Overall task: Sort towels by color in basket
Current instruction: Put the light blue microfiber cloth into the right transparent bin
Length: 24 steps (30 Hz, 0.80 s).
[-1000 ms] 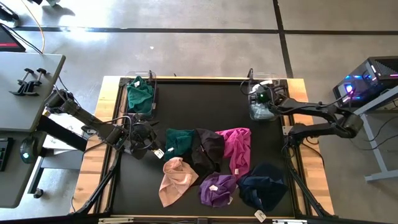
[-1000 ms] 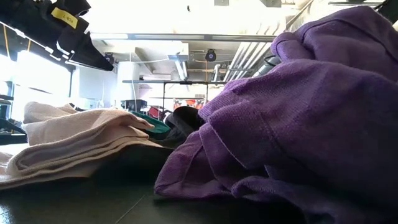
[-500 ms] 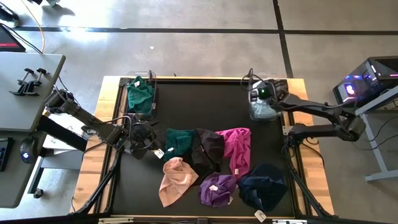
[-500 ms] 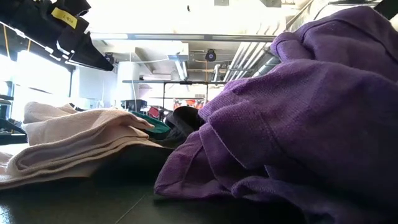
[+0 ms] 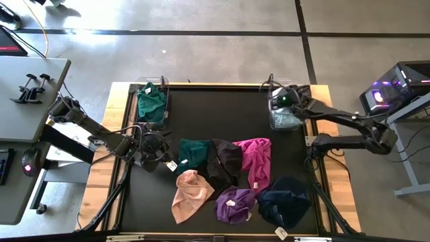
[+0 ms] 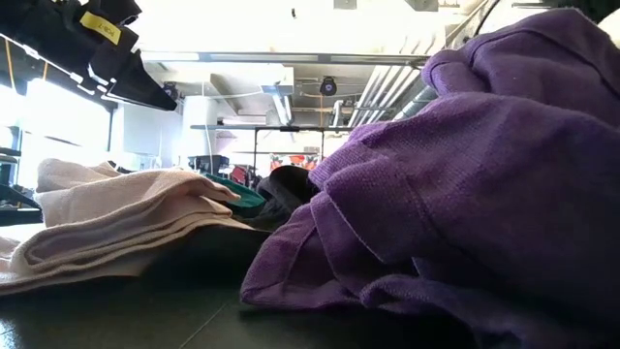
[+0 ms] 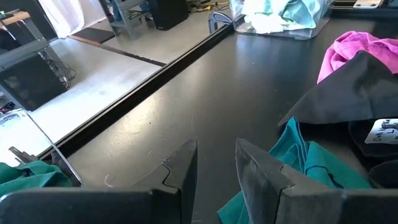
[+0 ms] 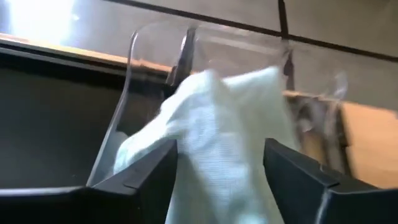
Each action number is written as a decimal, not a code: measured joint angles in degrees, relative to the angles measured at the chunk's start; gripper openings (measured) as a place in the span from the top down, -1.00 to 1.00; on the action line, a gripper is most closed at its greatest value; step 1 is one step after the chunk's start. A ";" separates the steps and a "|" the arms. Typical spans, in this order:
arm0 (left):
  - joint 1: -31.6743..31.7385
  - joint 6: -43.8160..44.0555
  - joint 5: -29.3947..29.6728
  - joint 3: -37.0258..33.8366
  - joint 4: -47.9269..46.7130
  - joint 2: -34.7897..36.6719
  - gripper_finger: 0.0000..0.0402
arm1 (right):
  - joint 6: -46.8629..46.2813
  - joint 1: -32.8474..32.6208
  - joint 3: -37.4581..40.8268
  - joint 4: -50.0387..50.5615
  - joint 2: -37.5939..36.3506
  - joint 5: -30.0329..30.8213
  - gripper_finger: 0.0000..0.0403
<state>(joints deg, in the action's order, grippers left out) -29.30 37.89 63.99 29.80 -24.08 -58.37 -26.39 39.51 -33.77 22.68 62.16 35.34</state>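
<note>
Several towels lie loose on the black table: dark green, black, magenta, peach-pink, purple and navy. My right gripper hangs open over the clear right basket, with a pale mint towel lying in the basket beyond its fingers. My left gripper stands low over the table, open by a narrow gap with bare table between its fingers. The dark green towel lies just beside it. Green towels fill the left basket.
The two baskets stand at the table's far corners, with bare black table between them. The loose towels crowd the middle and near part of the table. In the low view the purple towel and the peach-pink towel fill the foreground.
My right gripper has risen a little above the right basket, where the pale mint towel stays. My left arm and the towels on the table have kept still.
</note>
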 joint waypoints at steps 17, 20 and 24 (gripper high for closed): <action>1.58 0.40 0.00 0.00 0.03 0.00 0.52 | 5.26 1.85 -0.77 3.95 2.72 -1.80 0.24; 1.90 0.88 -0.33 0.00 0.15 0.00 0.52 | 5.75 1.81 -6.74 14.41 2.72 -1.44 0.07; 1.92 1.49 -0.46 0.00 0.42 0.00 0.52 | 3.36 1.81 -11.91 22.39 2.68 -1.05 -0.05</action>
<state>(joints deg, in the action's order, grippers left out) -27.38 39.38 63.53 29.80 -23.65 -58.37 -23.03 41.32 -45.68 45.07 64.84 34.29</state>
